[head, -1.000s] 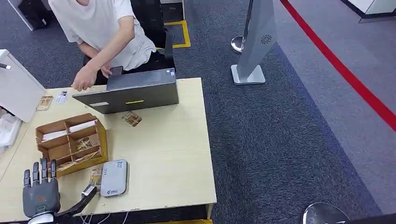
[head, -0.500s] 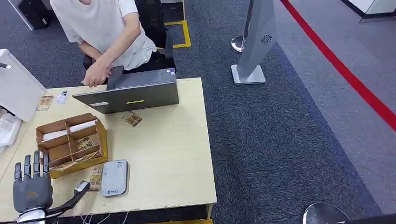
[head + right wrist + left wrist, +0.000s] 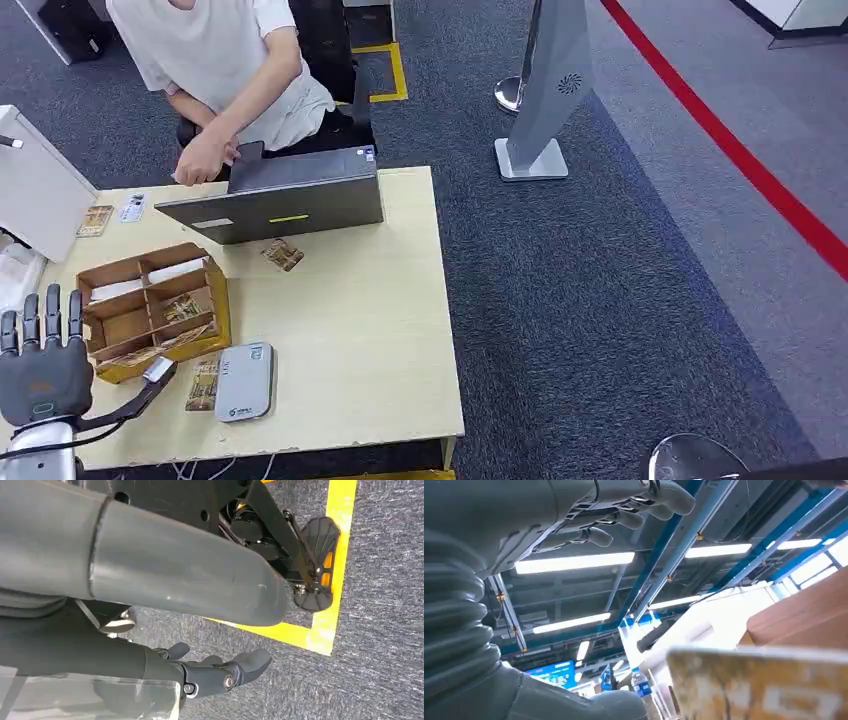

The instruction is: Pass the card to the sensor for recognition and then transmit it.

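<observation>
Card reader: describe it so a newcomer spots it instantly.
Start at the light wooden table and go to its near edge, right of the brown cardboard divider box. The flat pale-grey rounded card reader lies there, a patterned card beside it; nothing else nearby is smooth grey plastic.

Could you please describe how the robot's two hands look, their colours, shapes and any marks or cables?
The left hand is dark grey with slim black fingers, a small orange mark on its back and a long dark thumb ending in a pale tip. A grey ribbed cover sits at its wrist, with a thin black cable below. The right hand is dark grey, with rounded fingertips and small round rivets.
</observation>
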Controlling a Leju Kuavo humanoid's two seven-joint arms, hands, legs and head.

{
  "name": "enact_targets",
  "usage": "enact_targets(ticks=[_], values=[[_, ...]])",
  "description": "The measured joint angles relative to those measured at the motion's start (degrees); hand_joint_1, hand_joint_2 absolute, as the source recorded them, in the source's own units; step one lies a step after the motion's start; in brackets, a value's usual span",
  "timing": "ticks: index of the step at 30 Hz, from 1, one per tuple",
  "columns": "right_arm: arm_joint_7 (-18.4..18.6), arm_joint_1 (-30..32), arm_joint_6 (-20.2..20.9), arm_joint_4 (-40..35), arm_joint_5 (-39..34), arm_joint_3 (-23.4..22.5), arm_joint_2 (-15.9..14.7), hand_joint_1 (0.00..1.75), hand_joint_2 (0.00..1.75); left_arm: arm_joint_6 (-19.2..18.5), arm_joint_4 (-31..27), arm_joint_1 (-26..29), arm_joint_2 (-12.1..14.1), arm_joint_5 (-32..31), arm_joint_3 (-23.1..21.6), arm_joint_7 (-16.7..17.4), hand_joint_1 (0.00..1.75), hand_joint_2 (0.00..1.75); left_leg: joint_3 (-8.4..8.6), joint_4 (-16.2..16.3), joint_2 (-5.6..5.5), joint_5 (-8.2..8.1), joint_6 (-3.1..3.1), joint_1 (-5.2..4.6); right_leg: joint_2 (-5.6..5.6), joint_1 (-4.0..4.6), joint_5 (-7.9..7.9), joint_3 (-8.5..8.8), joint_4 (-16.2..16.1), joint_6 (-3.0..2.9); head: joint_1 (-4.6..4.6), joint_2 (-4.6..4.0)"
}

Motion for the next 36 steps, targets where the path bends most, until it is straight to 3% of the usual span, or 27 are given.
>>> enact_targets(ticks=[16, 24, 36], values=[[-0.11, 0.00, 0.00, 0.00, 0.02, 0.00, 0.00, 0.00, 0.00, -0.18, -0.20, -1.48, 0.24, 0.00, -0.22, 0.00, 0.00, 1.75, 0.00, 0.00, 0.01, 0.00, 0.00, 0.00, 0.01, 0.00, 0.00, -0.01, 0.00, 0.00, 0.00, 0.00], [-0.15, 0.00, 0.00, 0.00, -0.13, 0.00, 0.00, 0.00, 0.00, -0.09, 0.15, -2.26, -1.03, 0.00, -0.77, -0.79, 0.00, 1.75, 0.00, 0.00, 0.01, 0.00, 0.00, -0.01, 0.00, 0.00, 0.00, -0.01, -0.01, 0.00, 0.00, 0.00], [-0.59, 0.00, -0.37, 0.15, -1.01, 0.00, 0.02, 0.00, 0.00, -6.22, 1.05, -4.09, -7.35, 0.00, -3.50, -0.44, 0.00, 1.75, 0.00, 0.03, 0.00, 0.00, 0.01, -0.02, -0.01, -0.01, 0.01, 0.00, -0.01, 0.01, 0.00, 0.00]])
